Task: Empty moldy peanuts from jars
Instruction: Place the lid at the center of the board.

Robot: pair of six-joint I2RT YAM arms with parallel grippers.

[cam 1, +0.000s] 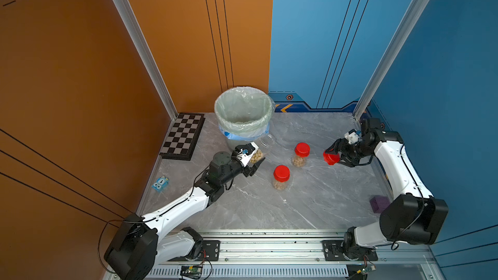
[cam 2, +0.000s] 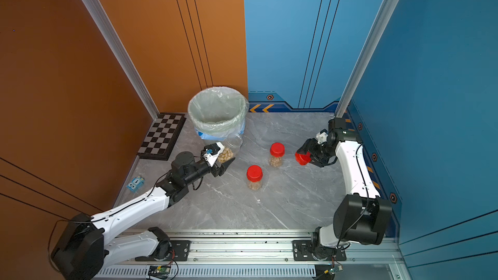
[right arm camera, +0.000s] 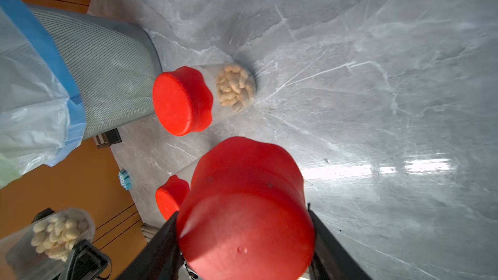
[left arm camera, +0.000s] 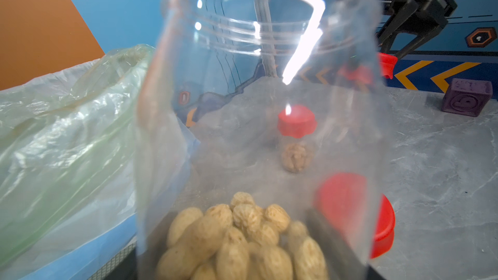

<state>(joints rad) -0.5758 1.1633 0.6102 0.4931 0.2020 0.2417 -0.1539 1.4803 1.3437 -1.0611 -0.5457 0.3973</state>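
My left fingers (cam 1: 258,165) clamped the lidless jar (cam 1: 266,142) of moldy peanuts (left arm camera: 242,238), tilted beside the bin (cam 1: 217,106) near the desk's (cam 1: 323,197) far edge. Two capped jars (cam 1: 281,177) (cam 1: 300,154) stood mid-desk; toward the right edge my right fingers (right arm camera: 159,243) gripped a red lid (right arm camera: 242,211).

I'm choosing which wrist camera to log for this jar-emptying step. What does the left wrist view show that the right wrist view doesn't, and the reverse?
Only the left wrist view: the purple block on the table, and the open jar's threaded, lidless mouth up close.
Only the right wrist view: the small blue toy and a corner of the chessboard.
Both: the peanuts in the open jar, the two capped jars, the bag-lined bin, and the red lid clamped in the right gripper.
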